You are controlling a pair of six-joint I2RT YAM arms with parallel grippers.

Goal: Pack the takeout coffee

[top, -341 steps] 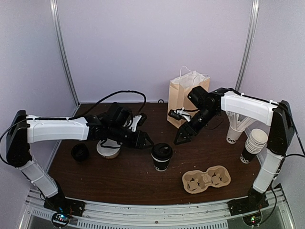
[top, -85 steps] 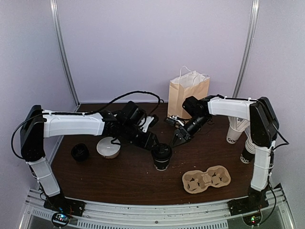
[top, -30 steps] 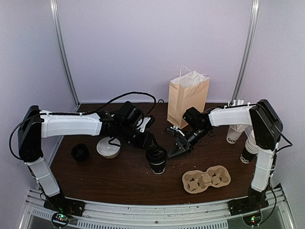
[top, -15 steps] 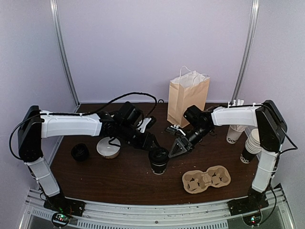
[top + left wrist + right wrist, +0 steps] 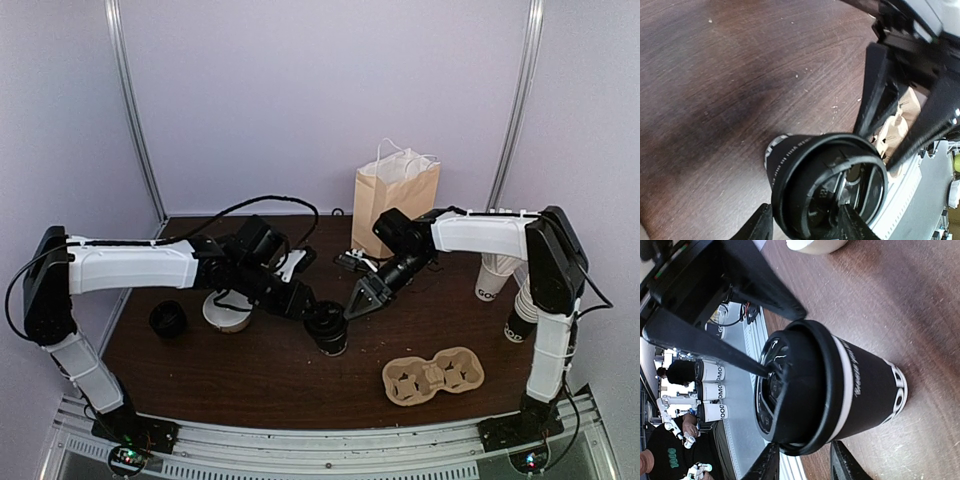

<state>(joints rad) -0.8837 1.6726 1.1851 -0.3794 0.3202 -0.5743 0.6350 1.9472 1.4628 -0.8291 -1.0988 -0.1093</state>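
A dark wood-grain surface (image 5: 250, 375) stands in a booth of pale lilac walls (image 5: 320, 90). Two metal poles (image 5: 135, 120) rise at the surface's back corners; a metal rail (image 5: 330, 442) edges its near side.

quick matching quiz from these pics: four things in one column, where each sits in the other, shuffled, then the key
1 black paper cup with black dome lid
2 brown paper bag with white handles
3 tan pulp cup carrier
4 stack of white-rimmed paper cups

a back, upright
b far right
c middle
d front right, empty

Pairs: 1-c, 2-a, 3-d, 4-b
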